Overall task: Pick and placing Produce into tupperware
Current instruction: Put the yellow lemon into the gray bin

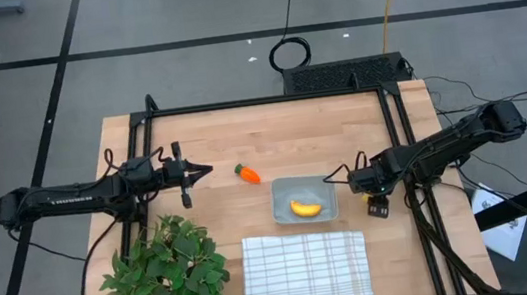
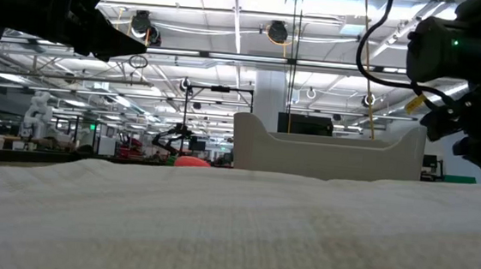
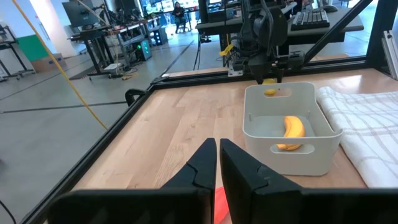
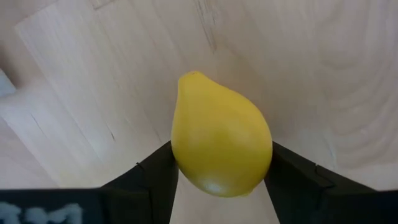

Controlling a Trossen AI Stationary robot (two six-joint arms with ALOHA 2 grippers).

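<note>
Right now the right gripper [image 4: 221, 168] has its fingers closed on the yellow lemon-like fruit [image 4: 221, 135], gripping it at its widest part, probably so the rounded toy cannot slip. In the high view this gripper [image 1: 360, 178] sits right of centre, just beside the tupperware [image 1: 281, 188], likely ready to carry the fruit over the rim. The banana [image 1: 305, 208] already lies inside the container. The carrot [image 1: 247, 174] rests on the counter [image 1: 272, 131] at mid-frame, between the tupperware and the left gripper [image 1: 204, 172], whose fingers are pressed together and empty, pointing toward it. In the low view the white checked cloth [image 2: 233, 228] fills the lower frame, the container's wall hides its contents, and only a sliver of the carrot shows above the cloth. A leafy green plant [image 1: 168, 270] occupies the lower left.
</note>
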